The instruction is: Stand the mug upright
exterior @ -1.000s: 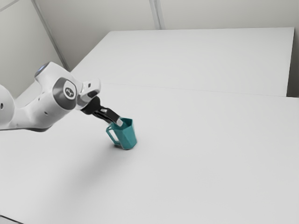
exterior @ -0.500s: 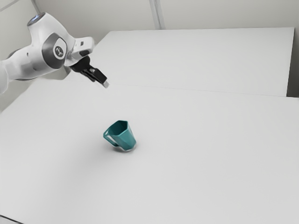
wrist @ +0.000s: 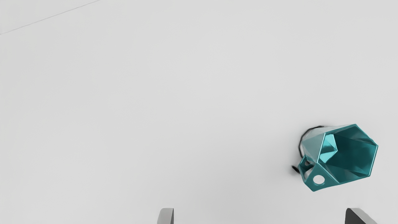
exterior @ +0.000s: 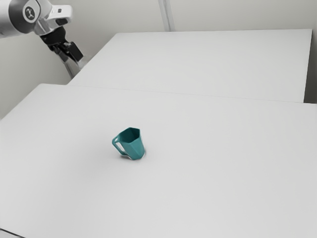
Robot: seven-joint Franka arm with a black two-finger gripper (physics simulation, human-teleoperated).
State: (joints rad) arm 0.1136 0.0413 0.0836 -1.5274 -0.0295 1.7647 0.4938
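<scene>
Pale walls (exterior: 119, 15) rise behind everything, with a grey strip (exterior: 167, 16) running down them near the middle of the exterior view. Beneath them lies a broad white surface (exterior: 208, 59), and nearer, past a thin seam, spreads the white table (exterior: 218, 168), the larger of the two. My white arm (exterior: 10, 21) comes in at the upper corner on the exterior view's left, well above the table. From it hangs my black gripper (exterior: 80, 60), slanting down toward the exterior view's right, well apart from the mug. It stands wide: in the wrist view my two fingers (wrist: 165, 217) are spread far from each other, with bare tabletop between them and nothing held.

The teal mug (exterior: 132, 145) is on the table, left of the middle in the exterior view. It rests bottom down with its mouth facing up, and looks slightly slanted; I cannot tell how much of that is the angle of the camera. In the wrist view I look into its angular, faceted hollow. Its handle (wrist: 317, 170) points toward the exterior view's left. Smallest of all, a thin dark line (exterior: 11, 233) crosses the near corner on the exterior view's left.
</scene>
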